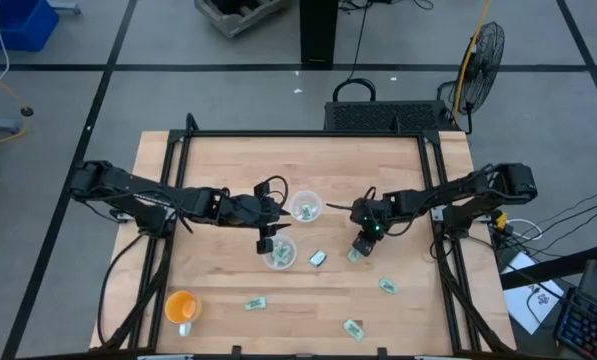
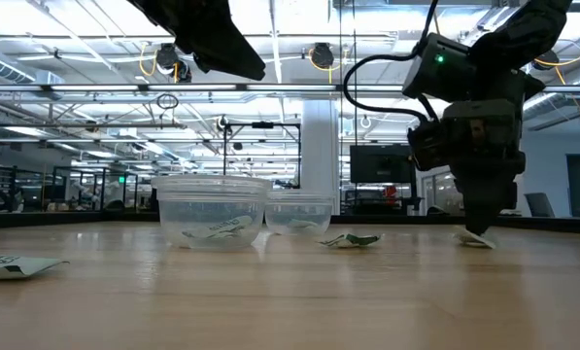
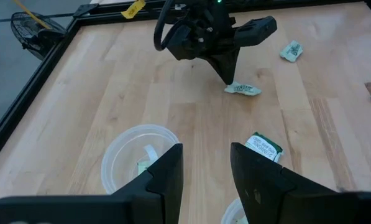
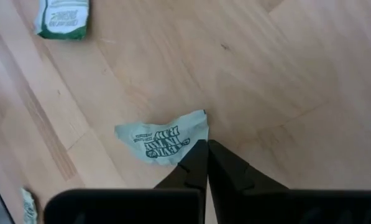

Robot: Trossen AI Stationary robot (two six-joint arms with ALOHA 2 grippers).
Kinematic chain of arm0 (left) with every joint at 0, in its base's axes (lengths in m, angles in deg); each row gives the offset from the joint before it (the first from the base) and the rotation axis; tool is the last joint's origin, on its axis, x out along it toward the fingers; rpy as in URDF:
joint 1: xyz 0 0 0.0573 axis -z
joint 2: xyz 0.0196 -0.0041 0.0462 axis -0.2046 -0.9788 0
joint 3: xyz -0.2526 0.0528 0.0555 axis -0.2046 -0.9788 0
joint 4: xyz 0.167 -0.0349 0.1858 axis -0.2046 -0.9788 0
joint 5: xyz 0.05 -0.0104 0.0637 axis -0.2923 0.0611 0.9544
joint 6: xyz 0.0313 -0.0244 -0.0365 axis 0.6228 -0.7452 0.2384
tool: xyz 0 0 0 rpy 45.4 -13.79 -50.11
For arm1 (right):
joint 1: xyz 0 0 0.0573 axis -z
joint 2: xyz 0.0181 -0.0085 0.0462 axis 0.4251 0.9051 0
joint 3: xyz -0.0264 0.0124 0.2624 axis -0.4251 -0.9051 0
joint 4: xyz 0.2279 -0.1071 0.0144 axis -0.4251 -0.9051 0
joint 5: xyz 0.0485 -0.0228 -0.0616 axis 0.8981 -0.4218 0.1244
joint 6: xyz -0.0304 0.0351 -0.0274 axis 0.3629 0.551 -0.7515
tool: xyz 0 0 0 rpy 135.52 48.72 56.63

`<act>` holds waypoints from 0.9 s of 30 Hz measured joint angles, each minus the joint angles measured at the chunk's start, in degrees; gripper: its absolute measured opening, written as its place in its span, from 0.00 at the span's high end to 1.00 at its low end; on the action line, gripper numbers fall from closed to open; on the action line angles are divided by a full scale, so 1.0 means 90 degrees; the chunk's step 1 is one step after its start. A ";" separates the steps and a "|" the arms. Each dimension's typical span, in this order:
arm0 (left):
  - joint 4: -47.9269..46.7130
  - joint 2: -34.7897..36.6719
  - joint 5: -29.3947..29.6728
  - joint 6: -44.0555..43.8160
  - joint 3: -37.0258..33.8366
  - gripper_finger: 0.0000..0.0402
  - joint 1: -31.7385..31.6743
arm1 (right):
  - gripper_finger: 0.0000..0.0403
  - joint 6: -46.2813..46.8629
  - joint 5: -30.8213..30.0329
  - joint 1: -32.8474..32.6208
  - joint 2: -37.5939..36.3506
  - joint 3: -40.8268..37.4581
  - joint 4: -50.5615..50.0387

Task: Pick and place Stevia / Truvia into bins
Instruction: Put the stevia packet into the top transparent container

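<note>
Two clear cups stand mid-table, the far one [image 1: 305, 208] [image 3: 138, 162] and the near one [image 1: 279, 255], each with packets inside. My left gripper [image 1: 268, 240] [image 3: 205, 155] hovers part open, high above the table by the two cups, and touches nothing. My right gripper [image 1: 361, 245] [image 4: 205, 155] points down, shut on a green-and-white Stevia packet [image 1: 356, 254] [image 4: 163, 140] lying right of the cups. More packets lie flat on the wood: one [image 1: 317, 258] [image 3: 263, 146] between the cups and the right gripper, others at the near side [image 1: 388, 286], [image 1: 255, 302], [image 1: 353, 328]. My right gripper pinches the Stevia packet at one edge near a corner [image 4: 199, 138], between the tips of its two fingers [image 4: 194, 163]. The fingers come from above, pointing down [image 2: 479, 228]. The packet is bowed up at the pinch, and its other end [image 3: 250, 90] rests on the table.
An orange cup [image 1: 181, 305] stands near the table's near-left corner with a packet [image 1: 185, 328] beside it. A black frame rail [image 1: 298, 134] runs round the tabletop. Bare wood lies along the far side and at the right.
</note>
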 joint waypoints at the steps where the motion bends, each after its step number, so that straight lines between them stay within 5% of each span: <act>1: -0.0002 0.0000 0.0000 0.0000 0.0000 0.65 0.0000 | 1.00 -0.0116 0.0003 0.0022 0.0000 0.0000 0.0015; 12: -0.0002 0.0000 0.0007 0.0163 0.0000 0.65 0.0000 | 1.00 -0.2416 0.0350 0.0464 -0.0146 0.0000 0.1284; 18: 0.0002 0.0000 0.0020 0.0166 0.0000 0.65 0.0000 | 1.00 -0.3776 0.0280 0.0678 -0.0180 -0.0002 0.3832; 22: 0.0008 0.0000 0.0061 0.0168 0.0000 0.65 0.0000 | 1.00 -0.3348 -0.0232 0.0697 -0.0135 0.0002 0.5231; 27: 0.0059 -0.0001 0.0061 0.0153 0.0000 0.65 0.0000 | 1.00 -0.3215 -0.1339 0.0666 -0.0129 0.0002 0.5431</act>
